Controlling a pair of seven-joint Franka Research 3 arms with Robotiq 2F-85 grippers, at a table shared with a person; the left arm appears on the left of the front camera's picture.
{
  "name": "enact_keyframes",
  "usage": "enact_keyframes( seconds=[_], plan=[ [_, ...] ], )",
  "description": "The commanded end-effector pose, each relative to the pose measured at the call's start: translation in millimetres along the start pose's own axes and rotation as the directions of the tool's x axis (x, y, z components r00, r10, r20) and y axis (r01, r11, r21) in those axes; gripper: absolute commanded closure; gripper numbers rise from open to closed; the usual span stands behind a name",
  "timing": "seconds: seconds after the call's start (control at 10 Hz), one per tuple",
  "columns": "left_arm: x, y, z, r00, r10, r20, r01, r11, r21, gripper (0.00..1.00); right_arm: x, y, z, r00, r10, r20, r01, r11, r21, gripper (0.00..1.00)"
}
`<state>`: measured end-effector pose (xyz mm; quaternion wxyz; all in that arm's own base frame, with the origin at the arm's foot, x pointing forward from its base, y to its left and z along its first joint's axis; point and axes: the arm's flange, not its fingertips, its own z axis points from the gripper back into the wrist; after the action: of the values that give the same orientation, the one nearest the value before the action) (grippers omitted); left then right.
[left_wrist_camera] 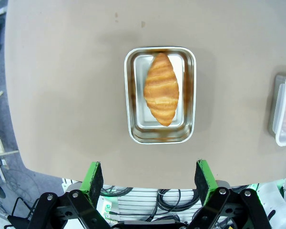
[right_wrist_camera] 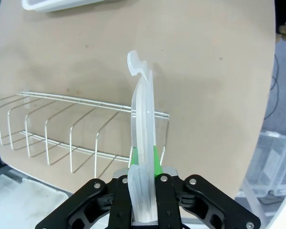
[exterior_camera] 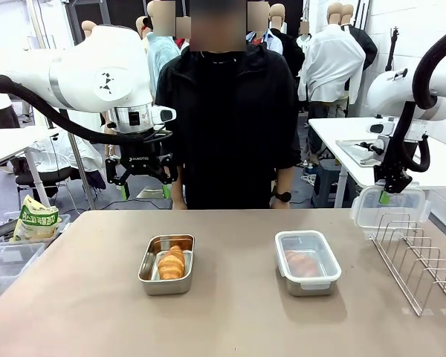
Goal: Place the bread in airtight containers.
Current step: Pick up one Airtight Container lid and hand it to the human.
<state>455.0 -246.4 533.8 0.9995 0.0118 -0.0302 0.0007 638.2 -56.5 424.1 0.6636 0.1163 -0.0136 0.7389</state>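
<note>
Now the right gripper (right_wrist_camera: 144, 157) is clamped on a clear lid (exterior_camera: 389, 204), holding it edge-up above the wire rack (exterior_camera: 420, 260) at the table's (exterior_camera: 230, 312) three o'clock side. Over at nine o'clock the left gripper (exterior_camera: 143, 187) hangs high with its jaws spread wide and empty. One croissant (exterior_camera: 172, 262) lies in the uncovered steel pan (exterior_camera: 166, 286) left of centre. A second croissant (exterior_camera: 303, 262) sits in the other pan (exterior_camera: 309, 285), toward three o'clock from the first, under a clear lid already on it.

Left gripper (exterior_camera: 143, 184) hangs with jaws spread wide; right gripper (exterior_camera: 387, 195) has its jaws pinched together.
</note>
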Motion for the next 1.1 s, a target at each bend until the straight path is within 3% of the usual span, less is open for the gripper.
enact_keyframes(
  seconds=[0.0,0.4,0.6,0.8,1.0],
  plan=[
    [0,2,2,1.0,-0.003,0.012,0.003,1.0,0.015,0.0,2,17,21,1.0,0.001,0.0,-0.001,0.999,0.042,1.0],
    [0,2,2,1.0,-0.003,0.012,0.003,1.0,0.015,0.0,11,65,102,0.999,0.01,-0.035,-0.014,0.993,-0.116,1.0],
    [0,2,2,1.0,-0.003,0.012,0.003,1.0,0.015,0.0,45,87,148,0.988,0.152,-0.037,-0.156,0.946,-0.284,1.0],
    [0,2,2,1.0,-0.003,0.012,0.003,1.0,0.015,0.0,103,102,187,0.943,0.318,-0.101,-0.329,0.842,-0.426,1.0],
    [0,2,2,1.0,-0.003,0.012,0.003,1.0,0.015,0.0,153,104,205,0.858,0.502,-0.107,-0.46,0.661,-0.593,1.0]
  ],
)
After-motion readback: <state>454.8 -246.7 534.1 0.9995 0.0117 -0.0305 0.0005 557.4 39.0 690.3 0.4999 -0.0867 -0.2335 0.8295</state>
